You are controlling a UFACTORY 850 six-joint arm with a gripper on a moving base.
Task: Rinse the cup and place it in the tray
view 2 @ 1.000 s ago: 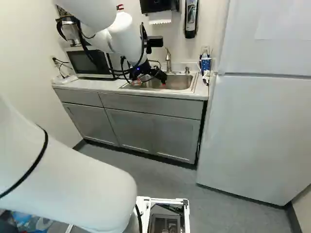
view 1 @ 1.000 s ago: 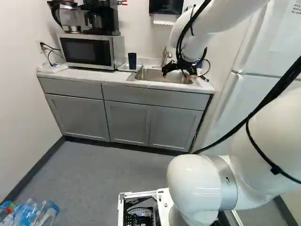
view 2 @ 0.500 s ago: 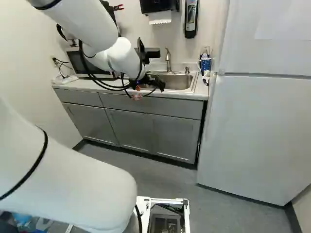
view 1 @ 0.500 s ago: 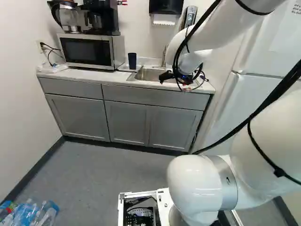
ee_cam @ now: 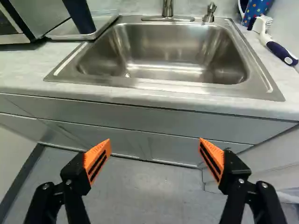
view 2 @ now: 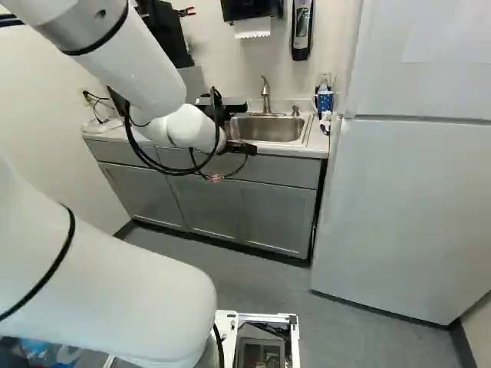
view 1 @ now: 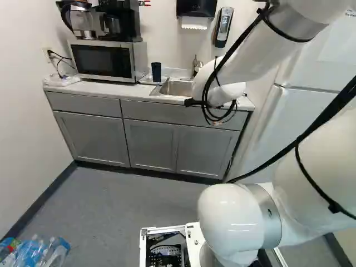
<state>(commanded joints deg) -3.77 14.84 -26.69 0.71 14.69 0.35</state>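
My gripper [view 2: 242,148] is in front of the counter's front edge, near the sink, in the right base view. In the wrist view the gripper [ee_cam: 155,142] stands wide open, its orange pads far apart and only cabinet front and floor visible between them. The dark blue cup [view 1: 156,72] stands on the tray [ee_cam: 102,22], between microwave and sink. Part of the same cup [ee_cam: 79,15] shows beyond the gripper in the wrist view. The steel sink [ee_cam: 161,58] has nothing visible in its basin; the faucet [view 2: 265,93] rises behind it.
A microwave [view 1: 103,60] with a coffee maker [view 1: 119,21] on top is on the counter. Right of the sink are a blue patterned cup [view 2: 324,100] and a brush [ee_cam: 275,45]. The fridge [view 2: 399,199] flanks the counter. Plastic bottles [view 1: 39,253] lie at lower left of the left base view.
The arm has drawn back from over the sink, bringing the gripper toward the base and in front of the counter. The cup on the tray and the base have stayed put.
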